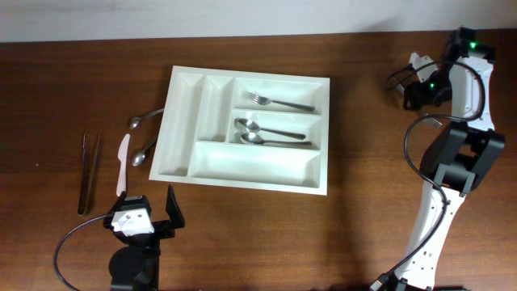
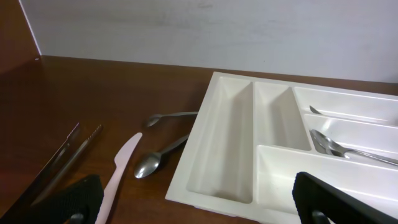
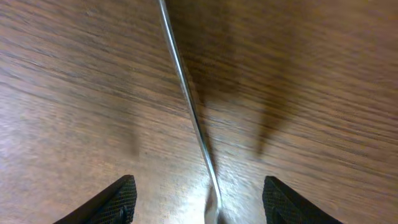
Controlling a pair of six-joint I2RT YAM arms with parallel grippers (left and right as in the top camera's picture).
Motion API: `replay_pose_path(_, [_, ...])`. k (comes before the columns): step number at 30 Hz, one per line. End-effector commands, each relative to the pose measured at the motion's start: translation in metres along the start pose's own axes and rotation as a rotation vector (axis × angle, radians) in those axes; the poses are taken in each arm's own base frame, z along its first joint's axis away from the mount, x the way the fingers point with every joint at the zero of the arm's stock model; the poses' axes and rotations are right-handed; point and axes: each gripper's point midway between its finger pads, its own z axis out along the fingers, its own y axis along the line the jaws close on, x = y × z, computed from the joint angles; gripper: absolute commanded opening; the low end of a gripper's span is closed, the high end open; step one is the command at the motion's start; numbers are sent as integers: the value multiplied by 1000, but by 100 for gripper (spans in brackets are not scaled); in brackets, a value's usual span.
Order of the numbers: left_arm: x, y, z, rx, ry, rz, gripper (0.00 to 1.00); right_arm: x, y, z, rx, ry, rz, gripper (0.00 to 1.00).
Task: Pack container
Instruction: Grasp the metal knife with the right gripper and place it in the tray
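The white cutlery tray (image 1: 179, 129) lies mid-table and also shows in the left wrist view (image 2: 224, 155). It holds a fork (image 1: 279, 103) in the upper long compartment and two spoons (image 1: 271, 133) in the middle one. Two spoons (image 1: 144, 151), a white plastic knife (image 1: 123, 162) and metal tongs (image 1: 89, 174) lie left of the tray. My left gripper (image 1: 144, 214) (image 2: 199, 208) is open and empty, near the tray's front left corner. My right gripper (image 1: 414, 81) (image 3: 199, 202) is open at the far right, straddling a thin metal utensil handle (image 3: 183, 87) that lies on the table.
The wooden table (image 1: 363, 218) ends at a pale wall along the back. The right arm's column and cables (image 1: 452, 162) stand at the right side. In the left wrist view the loose spoons (image 2: 155, 162), the knife (image 2: 121, 168) and the tongs (image 2: 65, 155) lie on bare wood.
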Motion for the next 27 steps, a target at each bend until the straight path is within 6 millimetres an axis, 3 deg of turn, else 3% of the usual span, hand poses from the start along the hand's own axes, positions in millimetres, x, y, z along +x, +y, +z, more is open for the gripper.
replay_pose_path(1, [2, 0, 1, 5, 0, 18, 99, 13, 6, 24, -42, 38, 17, 65])
replay_pose_path(3, [2, 0, 1, 5, 0, 18, 99, 18, 9, 33, -57, 54, 19, 55])
replay_pose_path(4, [2, 0, 1, 5, 0, 18, 99, 19, 13, 36, -73, 54, 20, 45])
replay_pose_path(5, [2, 0, 1, 5, 0, 18, 99, 19, 18, 38, -100, 45, 22, 25])
replay_pose_path(8, [2, 0, 1, 5, 0, 18, 99, 16, 22, 38, -120, 30, 25, 4])
replay_pose_path(13, [2, 0, 1, 5, 0, 18, 99, 6, 25, 25, -133, -13, 42, 4])
replay_pose_path(15, [2, 0, 1, 5, 0, 18, 99, -6, 26, 8, -127, -54, 37, 4])
replay_pose_path(18, [2, 0, 1, 5, 0, 18, 99, -38, 33, -35, -103, -159, -8, 4])
replay_pose_path(20, [2, 0, 1, 5, 0, 18, 99, -66, 51, -74, -104, -257, -60, 4])
replay_pose_path(22, [2, 0, 1, 5, 0, 18, 99, -96, 82, -117, -100, -358, -141, 4])
replay_pose_path(24, [2, 0, 1, 5, 0, 18, 99, -118, 113, -144, -86, -415, -216, 4])
replay_pose_path(27, [2, 0, 1, 5, 0, 18, 99, -137, 158, -159, -98, -455, -314, 4])
